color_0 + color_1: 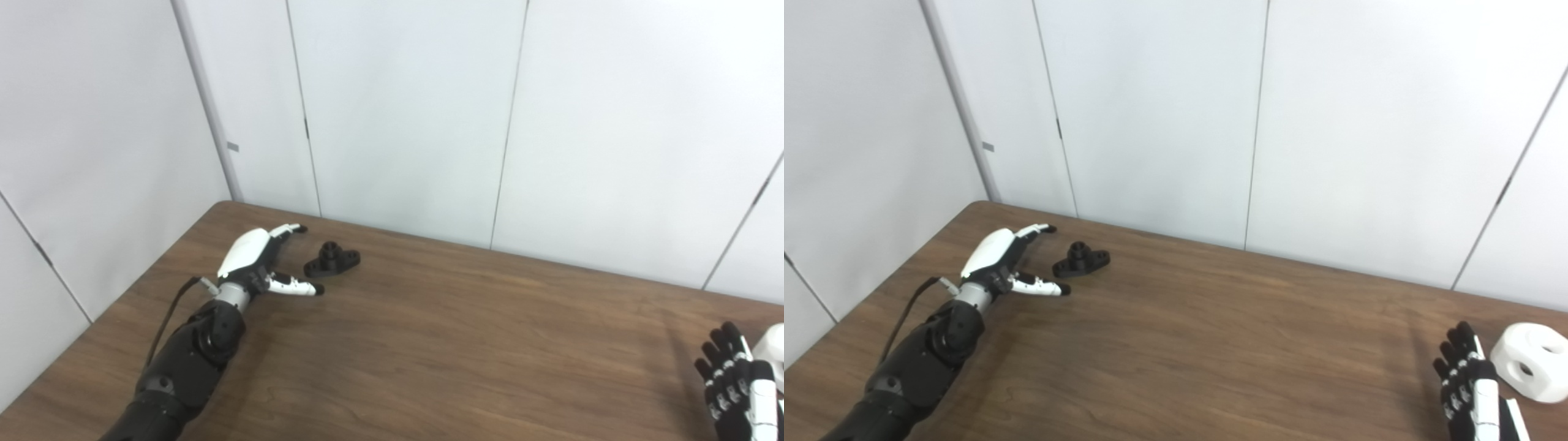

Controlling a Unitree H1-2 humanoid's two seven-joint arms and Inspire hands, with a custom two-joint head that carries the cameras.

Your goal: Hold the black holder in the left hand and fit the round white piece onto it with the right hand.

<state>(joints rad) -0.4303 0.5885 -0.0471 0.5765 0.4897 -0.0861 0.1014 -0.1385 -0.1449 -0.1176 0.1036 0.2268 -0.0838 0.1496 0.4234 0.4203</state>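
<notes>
The black holder (332, 258) lies flat on the brown table (465, 343) left of centre, a short peg standing up from its middle. My left hand (263, 262) rests open just left of it, fingers and thumb spread toward it without touching. The round white piece (1532, 361), a rounded block with holes, sits on the table at the far right. My right hand (1470, 386) is open beside it on its left, fingers pointing up and apart, holding nothing.
White wall panels (404, 110) stand close behind the table's far edge and along its left side. The table's back left corner (223, 205) is near the left hand.
</notes>
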